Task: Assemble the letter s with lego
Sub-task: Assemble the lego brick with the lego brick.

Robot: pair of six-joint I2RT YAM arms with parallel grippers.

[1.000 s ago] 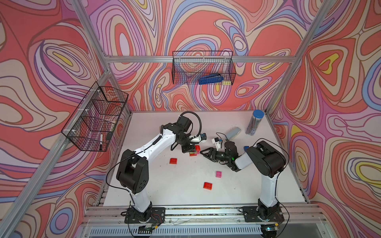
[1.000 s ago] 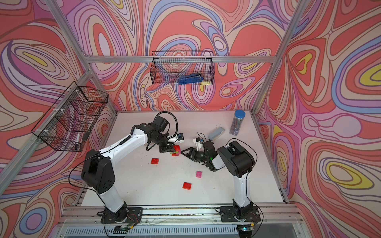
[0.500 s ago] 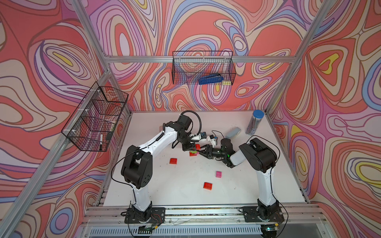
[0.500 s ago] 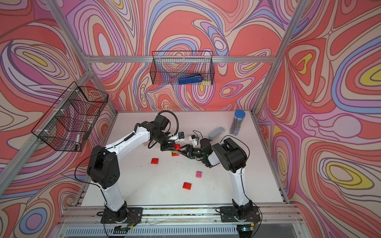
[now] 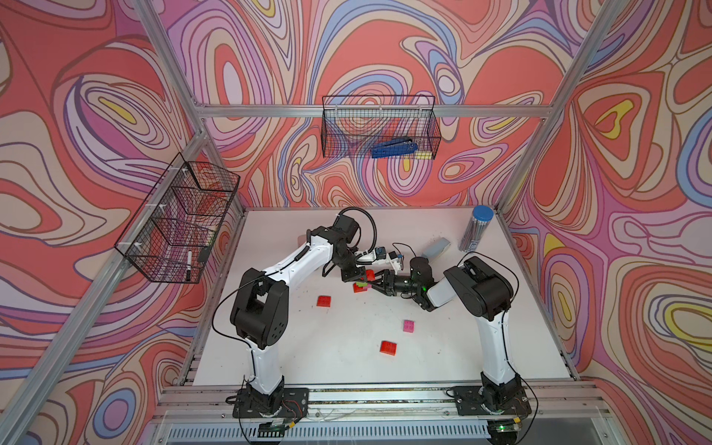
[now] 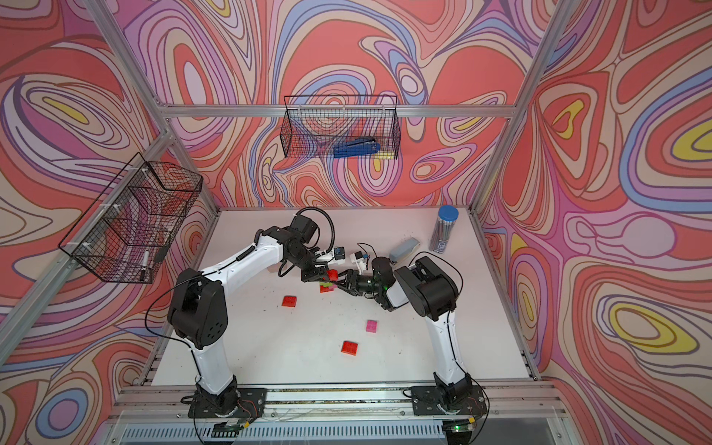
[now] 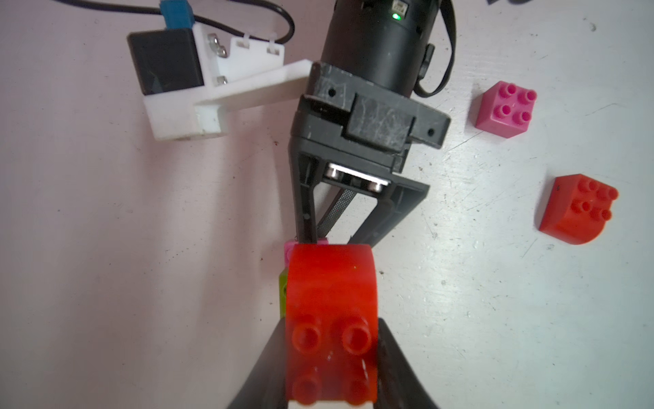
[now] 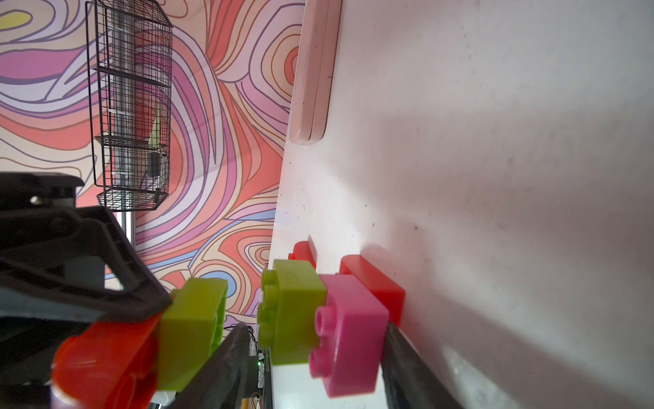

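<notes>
My left gripper (image 5: 356,274) is shut on a red rounded lego brick (image 7: 331,294) with a lime green brick (image 8: 193,329) stuck under it, held just above the table. Right below it stands a small stack (image 5: 360,287) of a lime green brick (image 8: 293,311), a pink brick (image 8: 350,336) and a red brick (image 8: 375,287). My right gripper (image 8: 315,354) lies low on the table with its jaws round that stack. One finger touches the pink brick and a thin gap shows at the lime side. In the left wrist view the held red brick hides most of the stack.
Loose on the table are a red brick (image 5: 324,301), a pink brick (image 5: 408,326) and another red brick (image 5: 388,347). A blue-grey stapler (image 5: 435,247) and a pencil tube (image 5: 476,229) stand at the back right. A pink case (image 8: 313,70) lies further back. Wire baskets (image 5: 379,127) hang on the walls.
My right arm has reached left to the stack and its jaws have narrowed round it. The left gripper has stayed over the stack with its bricks.
</notes>
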